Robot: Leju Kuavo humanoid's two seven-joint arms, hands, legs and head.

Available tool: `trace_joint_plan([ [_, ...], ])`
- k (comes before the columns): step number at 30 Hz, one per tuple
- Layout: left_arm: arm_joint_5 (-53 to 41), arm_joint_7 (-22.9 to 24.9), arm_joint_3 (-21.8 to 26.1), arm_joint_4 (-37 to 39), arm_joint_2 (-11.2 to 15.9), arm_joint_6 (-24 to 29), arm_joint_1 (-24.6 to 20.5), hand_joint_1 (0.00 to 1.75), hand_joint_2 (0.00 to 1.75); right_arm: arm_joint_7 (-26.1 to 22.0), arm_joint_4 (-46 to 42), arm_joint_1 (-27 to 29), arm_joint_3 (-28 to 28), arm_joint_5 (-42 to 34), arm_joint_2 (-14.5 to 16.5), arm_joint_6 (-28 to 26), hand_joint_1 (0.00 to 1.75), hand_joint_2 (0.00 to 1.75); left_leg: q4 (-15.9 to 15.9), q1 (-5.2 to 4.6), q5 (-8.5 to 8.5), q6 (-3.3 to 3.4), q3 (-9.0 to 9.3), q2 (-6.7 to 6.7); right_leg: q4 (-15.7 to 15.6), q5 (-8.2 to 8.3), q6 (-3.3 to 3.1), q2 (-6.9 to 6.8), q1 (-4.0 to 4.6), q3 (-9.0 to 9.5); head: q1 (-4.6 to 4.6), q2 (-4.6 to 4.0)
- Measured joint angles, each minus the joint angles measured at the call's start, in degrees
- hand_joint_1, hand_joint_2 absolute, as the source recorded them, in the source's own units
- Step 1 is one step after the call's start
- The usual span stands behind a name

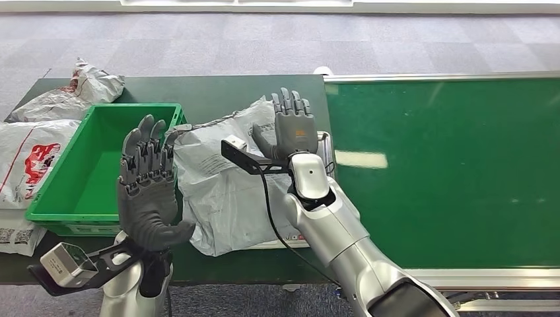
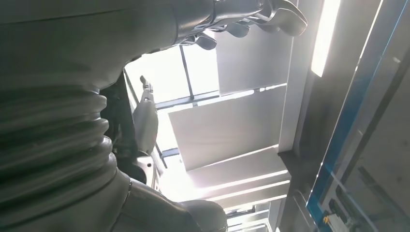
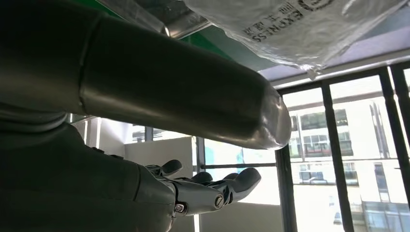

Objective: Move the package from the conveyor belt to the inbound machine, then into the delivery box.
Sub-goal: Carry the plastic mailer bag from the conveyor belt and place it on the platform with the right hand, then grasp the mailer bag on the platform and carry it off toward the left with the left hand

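Two hands were raised above the table, and neither held anything. The left hand (image 1: pixel 148 187) stood upright with its fingers spread wide, in front of the near right corner of the green box (image 1: pixel 90 168). The right hand (image 1: pixel 290 127) was also up and wide, palm turned away, over the far right part of the package (image 1: pixel 224 185).

The package, a grey crumpled mailer, lay flat on the inbound machine (image 1: pixel 324 140), a pale platform of which only a rim showed along the table's right edge, just beside the conveyor (image 1: pixel 449 165). Its left edge reached the box's right wall. More bags (image 1: pixel 39 142) lay along the table's left edge, beyond the box.

Judged from this layout, the first leg was done and the move into the box remained. The risks looked plain. The mailer was soft and slack, so a grasp at one corner could let it sag and catch on the box wall, or slip free. The left hand was near the box rim; a careless sweep might knock the box toward the bags. The cable (image 1: pixel 267 205) from the right wrist trailed across the package and could snag it as the arm moved. In the right wrist view the thumb (image 3: pixel 174 92) stood apart from the fingers (image 3: pixel 212 191), with the package above them.
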Motion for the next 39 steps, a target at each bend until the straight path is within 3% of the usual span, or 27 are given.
trace_joint_plan([
  [3, -0.1, 0.0, 0.0, 0.4, 0.0, -0.5, -0.1, 0.00, 1.75, 0.0, 1.2, 0.0, -0.8, 0.2, -0.2, -1.2, 0.00, 0.00, 0.0, 0.00, 0.00, 0.00, 0.00, 0.00, 0.0, 0.00, 0.00, 0.00, 0.00, 0.00, 0.00, 0.00],
  [5, -0.6, 0.2, 0.0, 0.5, 0.0, -0.3, -0.1, 0.00, 1.75, -1.5, 0.7, 0.4, -1.4, 0.0, -0.3, -5.7, 0.00, 0.87, 0.0, 0.00, 0.00, 0.00, 0.00, 0.00, 0.0, 0.00, 0.00, 0.00, 0.00, -0.02, 0.00, 0.00],
  [7, -1.9, 0.9, 0.0, 0.6, 0.0, 1.0, -0.1, 0.00, 1.75, -6.7, -2.9, 2.2, -2.1, -1.4, -0.5, -15.6, 0.00, 1.75, 0.0, 0.00, -0.01, 0.00, -0.01, -0.04, 0.0, 0.00, 0.00, 0.00, 0.00, -0.04, 0.00, 0.00],
  [10, -6.2, 3.0, 0.0, 2.0, 0.0, 5.6, -0.4, 0.00, 1.75, -21.6, -16.3, 7.4, -4.3, -5.8, -0.4, -28.2, 0.00, 1.75, 0.0, -0.01, -0.06, 0.02, -0.03, -0.09, 0.0, -0.04, 0.02, -0.04, -0.01, -0.08, -0.01, 0.00],
  [13, -14.6, 6.4, -0.3, 6.4, 0.1, 14.4, -1.8, 0.00, 1.75, -33.6, -32.7, 12.9, -8.0, -13.1, -0.2, -30.2, 0.00, 1.75, 0.0, -0.04, -0.12, 0.06, -0.08, -0.28, 0.0, -0.13, 0.08, -0.23, -0.03, -0.04, 0.01, 0.00],
  [17, -27.3, 11.0, -1.0, 14.8, 0.5, 27.5, -5.1, 0.00, 1.75, -41.9, -50.1, 18.1, -12.4, -22.5, -0.1, -30.3, 0.00, 1.75, 0.0, -0.11, -0.15, 0.07, -0.07, -0.31, 0.0, -0.13, 0.12, -0.27, -0.11, -0.03, 0.01, 0.00],
  [20, -40.4, 17.6, -2.2, 22.6, 1.1, 37.2, -9.0, 0.00, 1.75, -47.0, -59.4, 21.0, -14.5, -29.6, -0.1, -30.2, 0.00, 1.75, 0.0, -0.12, -0.13, 0.10, -0.04, -0.30, 0.0, -0.09, 0.16, -0.27, -0.13, 0.00, 0.01, 0.00],
  [23, -54.5, 25.4, -4.1, 31.1, 1.8, 43.4, -13.3, 0.00, 1.75, -50.5, -65.3, 22.8, -15.8, -35.0, -0.1, -30.1, 0.00, 1.75, 0.0, -0.12, -0.11, 0.10, -0.01, -0.23, 0.0, -0.05, 0.16, -0.22, -0.13, 0.02, 0.02, 0.00],
  [26, -65.9, 32.6, -6.5, 39.2, 2.6, 44.8, -17.3, 0.00, 1.75, -52.5, -68.0, 23.6, -16.5, -38.0, -0.2, -30.1, 0.00, 1.75, 0.0, -0.12, -0.10, 0.08, 0.01, -0.18, 0.0, -0.02, 0.15, -0.17, -0.13, 0.03, 0.00, 0.00],
  [30, -78.6, 40.4, -10.6, 49.5, 3.3, 40.6, -22.1, 0.00, 1.75, -53.3, -69.0, 23.8, -16.7, -39.5, -0.2, -30.0, 0.00, 1.75, 0.0, -0.11, -0.09, 0.08, 0.03, -0.14, 0.0, -0.02, 0.15, -0.14, -0.12, 0.05, 0.00, 0.00],
  [34, -84.0, 42.2, -14.2, 55.0, 3.4, 36.4, -26.0, 0.03, 1.75, -53.4, -69.0, 23.8, -16.7, -40.0, -0.2, -29.9, 0.00, 1.75, 0.0, -0.11, -0.10, 0.11, 0.22, -0.29, 0.0, -0.10, 0.17, -0.26, -0.12, 0.37, 0.01, 0.00],
  [39, -84.8, 41.7, -15.8, 57.1, 3.5, 35.5, -27.8, 0.07, 1.75, -53.4, -68.9, 23.8, -16.7, -40.0, -0.2, -29.9, 0.00, 1.75, 0.0, -0.11, -0.13, 0.16, 0.34, -0.30, 0.0, -0.15, 0.23, -0.29, -0.13, 0.55, 0.00, 0.00],
])
